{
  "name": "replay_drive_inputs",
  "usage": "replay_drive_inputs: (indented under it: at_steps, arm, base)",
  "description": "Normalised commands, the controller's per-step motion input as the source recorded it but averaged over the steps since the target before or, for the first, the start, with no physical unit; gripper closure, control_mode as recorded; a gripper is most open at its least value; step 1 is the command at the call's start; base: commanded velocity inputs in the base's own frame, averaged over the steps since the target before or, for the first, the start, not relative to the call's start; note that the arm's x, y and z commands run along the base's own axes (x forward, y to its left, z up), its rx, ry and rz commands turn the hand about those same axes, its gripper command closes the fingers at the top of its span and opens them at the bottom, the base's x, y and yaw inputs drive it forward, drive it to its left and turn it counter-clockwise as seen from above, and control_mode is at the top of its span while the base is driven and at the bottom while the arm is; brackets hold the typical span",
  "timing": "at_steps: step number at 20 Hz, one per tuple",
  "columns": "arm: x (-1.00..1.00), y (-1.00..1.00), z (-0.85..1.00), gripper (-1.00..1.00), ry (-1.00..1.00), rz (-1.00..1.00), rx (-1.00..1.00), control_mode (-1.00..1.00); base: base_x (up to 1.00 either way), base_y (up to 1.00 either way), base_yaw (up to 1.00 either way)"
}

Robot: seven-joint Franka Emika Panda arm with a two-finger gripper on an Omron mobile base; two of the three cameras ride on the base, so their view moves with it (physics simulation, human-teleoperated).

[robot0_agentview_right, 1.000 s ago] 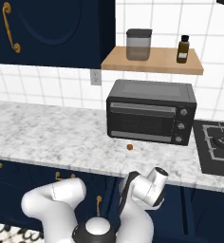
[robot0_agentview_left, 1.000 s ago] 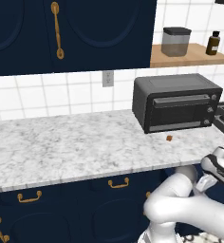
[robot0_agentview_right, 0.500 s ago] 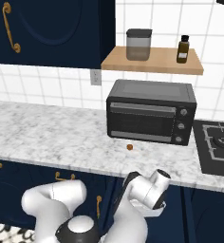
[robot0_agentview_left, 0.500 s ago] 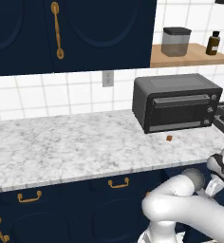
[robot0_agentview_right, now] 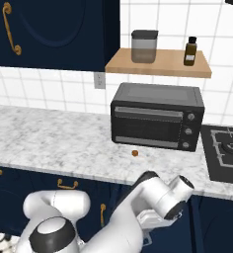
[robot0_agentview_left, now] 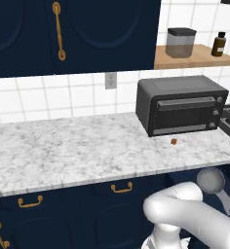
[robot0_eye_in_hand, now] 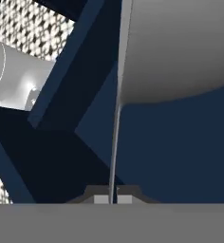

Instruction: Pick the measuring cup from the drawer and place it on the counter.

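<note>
In the hand view the measuring cup [robot0_eye_in_hand: 180, 52] is a big matte grey round body at the top right. A thin grey strip of it runs straight down between my fingertips. My gripper [robot0_eye_in_hand: 113, 199] is shut on that strip, with dark navy cabinet faces behind. My wrist [robot0_agentview_right: 175, 197] hangs below the thick pale edge of the speckled marble counter [robot0_agentview_right: 49, 138], in front of the navy drawers. The same counter [robot0_agentview_left: 63, 146] runs across the left base view.
A dark toaster oven [robot0_agentview_right: 158, 116] stands on the counter's right part with a tiny brown cube [robot0_agentview_right: 135, 153] in front of it. A stove top [robot0_agentview_right: 227, 153] lies to its right. The wooden shelf [robot0_agentview_right: 158, 63] above holds a jar and a bottle.
My wrist has drifted a little to the right below the counter edge and the elbow has swung down. The kitchen itself has not shifted.
</note>
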Motion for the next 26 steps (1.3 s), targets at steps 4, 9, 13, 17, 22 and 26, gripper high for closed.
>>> replay_drive_inputs:
  at_steps: [4,9,13,17,22,26]
  arm:
    - [-0.12,0.0,1.0,1.0,-0.12,0.09,0.12,-1.0]
    - [0.01,0.0,0.9,1.0,-0.19,0.09,0.15,-1.0]
    - [0.28,0.21,0.65,1.0,-0.13,0.09,0.1,-1.0]
    - [0.79,0.48,0.46,1.0,-0.04,0.11,0.06,-1.0]
    - [0.99,0.64,0.16,1.0,0.0,0.08,0.01,-1.0]
    - [0.96,0.59,0.0,1.0,0.0,0.0,0.0,-1.0]
  base:
    - [0.0,0.0,0.0]
    - [0.0,0.0,0.0]
    - [0.0,0.0,0.0]
    - [0.0,0.0,0.0]
    - [0.0,0.0,0.0]
    - [0.0,0.0,0.0]
